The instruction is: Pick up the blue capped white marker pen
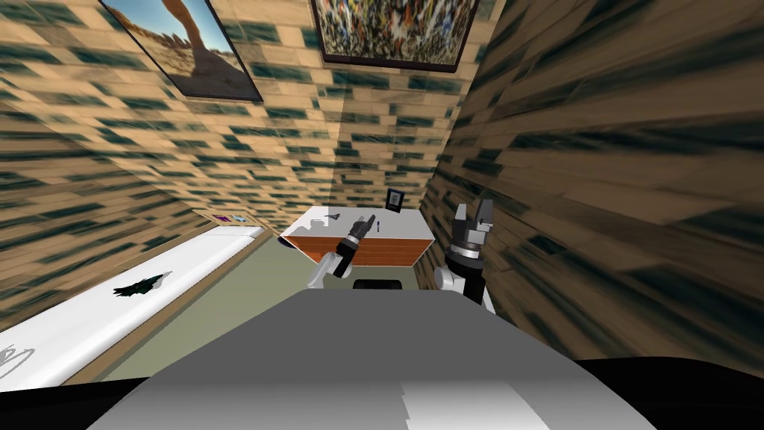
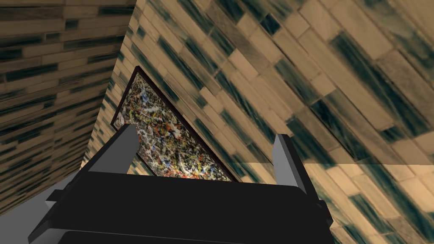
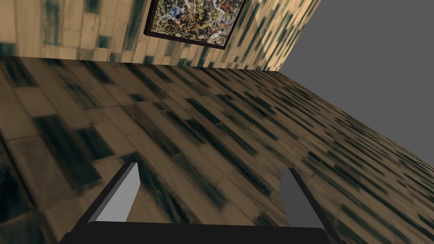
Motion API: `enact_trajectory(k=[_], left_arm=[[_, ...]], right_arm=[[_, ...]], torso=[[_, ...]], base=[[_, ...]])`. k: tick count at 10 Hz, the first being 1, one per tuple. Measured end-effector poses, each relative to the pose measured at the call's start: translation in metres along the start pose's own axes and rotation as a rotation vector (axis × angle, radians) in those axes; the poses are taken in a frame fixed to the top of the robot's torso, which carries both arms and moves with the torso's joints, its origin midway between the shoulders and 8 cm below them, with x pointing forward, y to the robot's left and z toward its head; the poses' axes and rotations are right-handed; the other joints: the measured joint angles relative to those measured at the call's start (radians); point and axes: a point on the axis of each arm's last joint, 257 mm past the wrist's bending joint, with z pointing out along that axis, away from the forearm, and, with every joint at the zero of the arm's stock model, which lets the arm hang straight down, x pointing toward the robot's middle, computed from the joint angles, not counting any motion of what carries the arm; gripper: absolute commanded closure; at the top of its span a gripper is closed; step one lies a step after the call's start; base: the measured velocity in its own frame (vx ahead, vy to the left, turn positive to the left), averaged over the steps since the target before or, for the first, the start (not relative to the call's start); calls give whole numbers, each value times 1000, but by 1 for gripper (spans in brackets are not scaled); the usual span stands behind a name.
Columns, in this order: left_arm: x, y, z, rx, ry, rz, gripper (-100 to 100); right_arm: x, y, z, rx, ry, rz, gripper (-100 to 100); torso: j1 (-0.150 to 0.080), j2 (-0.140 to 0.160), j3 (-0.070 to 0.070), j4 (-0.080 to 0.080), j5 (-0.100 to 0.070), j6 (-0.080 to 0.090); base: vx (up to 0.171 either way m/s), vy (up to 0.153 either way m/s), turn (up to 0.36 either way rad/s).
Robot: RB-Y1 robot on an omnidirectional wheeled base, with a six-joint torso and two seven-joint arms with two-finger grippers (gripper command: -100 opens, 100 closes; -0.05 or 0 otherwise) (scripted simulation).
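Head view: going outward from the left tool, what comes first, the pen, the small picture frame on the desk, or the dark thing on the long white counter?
1. Pen, on the desk right beside the left tool.
2. Picture frame, standing at the desk's back edge.
3. Dark thing, far off to the left on the white counter.

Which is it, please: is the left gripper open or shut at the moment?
Open: the left gripper has its two fingers standing well apart, with nothing between them.
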Motion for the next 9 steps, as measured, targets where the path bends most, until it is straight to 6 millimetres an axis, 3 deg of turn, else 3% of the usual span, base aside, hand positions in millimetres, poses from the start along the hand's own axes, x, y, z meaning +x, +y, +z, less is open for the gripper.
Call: enact_trajectory(k=[9], left_arm=[[88,38,-6,-101,202,218,-100]], right_arm=[[0,0,0,0,0,0,0]], torso=[[-3,-4,-3,-1,-1,0]], base=[[66,-12,-5]])
